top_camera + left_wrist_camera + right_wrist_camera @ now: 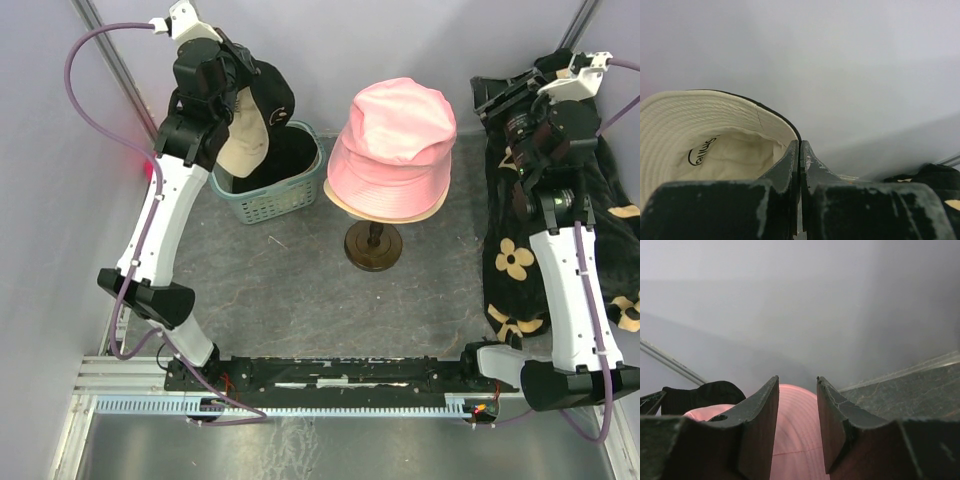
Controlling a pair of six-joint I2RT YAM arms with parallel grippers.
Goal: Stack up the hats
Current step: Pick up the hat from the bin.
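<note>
Far to the left of the stand (373, 248), we see the left gripper (800, 145) raised near the back wall. Its two fingers are pressed together on the brim of a black hat (250, 130). The hat hangs with its cream lining turned toward us, and the wrist view shows a printed logo inside.

Just under that hat, still left of the stand, sits a teal basket (265, 205). Something dark lies in it, and we cannot tell what it is.

On the stand itself rests a pink hat (393, 140), crown up. A cream hat (385, 212) sits beneath it, and only its brim peeks out below the pink one.

To the right of the stand, at about the height of the pink hat, we find the right gripper (797, 382). Its fingers stand apart with nothing between them. Its wrist view looks through the gap at the pink hat beyond.

Below that gripper, right of the stand, a black cloth with beige flowers (520, 260) lies spread on the table, running from the back wall toward the right arm's base.
</note>
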